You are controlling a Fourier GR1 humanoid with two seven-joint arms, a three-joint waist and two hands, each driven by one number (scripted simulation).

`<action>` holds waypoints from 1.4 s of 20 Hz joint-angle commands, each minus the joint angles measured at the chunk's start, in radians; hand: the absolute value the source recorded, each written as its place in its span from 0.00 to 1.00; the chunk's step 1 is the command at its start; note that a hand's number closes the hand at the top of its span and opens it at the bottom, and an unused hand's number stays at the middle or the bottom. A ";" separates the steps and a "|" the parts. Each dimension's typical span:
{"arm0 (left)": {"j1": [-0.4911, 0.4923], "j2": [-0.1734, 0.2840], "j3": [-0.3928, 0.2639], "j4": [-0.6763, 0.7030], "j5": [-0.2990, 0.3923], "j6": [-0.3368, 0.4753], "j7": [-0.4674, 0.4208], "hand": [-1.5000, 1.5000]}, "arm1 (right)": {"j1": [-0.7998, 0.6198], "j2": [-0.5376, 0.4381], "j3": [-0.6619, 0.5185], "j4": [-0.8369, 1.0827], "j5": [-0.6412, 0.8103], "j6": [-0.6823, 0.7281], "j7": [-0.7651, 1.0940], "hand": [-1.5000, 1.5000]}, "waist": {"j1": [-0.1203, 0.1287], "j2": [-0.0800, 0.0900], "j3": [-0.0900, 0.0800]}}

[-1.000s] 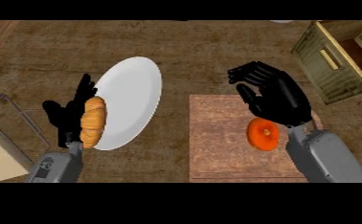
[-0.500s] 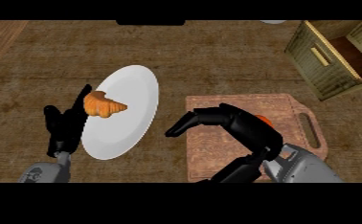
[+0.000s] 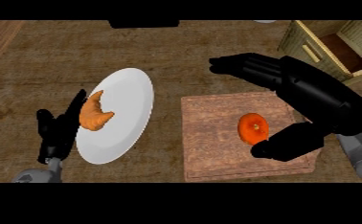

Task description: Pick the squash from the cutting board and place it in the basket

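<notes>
An orange squash (image 3: pixel 252 128) lies on the wooden cutting board (image 3: pixel 212 137) at the lower right. My right hand (image 3: pixel 311 91) hovers over the board's right side, open, its fingers stretched left above the squash and its thumb (image 3: pixel 286 142) just below and right of it. The hand does not hold the squash. The basket (image 3: pixel 326 46), a yellowish wooden crate, stands at the upper right edge, partly cut off. My left hand (image 3: pixel 58 131) rests open at the lower left, beside the plate's edge.
A white plate (image 3: pixel 127 108) with a croissant (image 3: pixel 94 113) sits left of the board on the brown wooden counter. A dark object (image 3: pixel 143 23) lies at the counter's far edge, top middle.
My right hand has swung from the board's lower left to its right side, uncovering the squash. The view shifted, so the plate, croissant and board sit differently in the frame.
</notes>
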 commanded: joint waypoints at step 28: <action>0.132 -0.006 -0.026 -0.031 -0.014 -0.013 0.142 0.50 | -0.155 -0.385 -0.192 0.066 -0.193 0.674 0.058 0.00 | 0.028 0.030 -0.010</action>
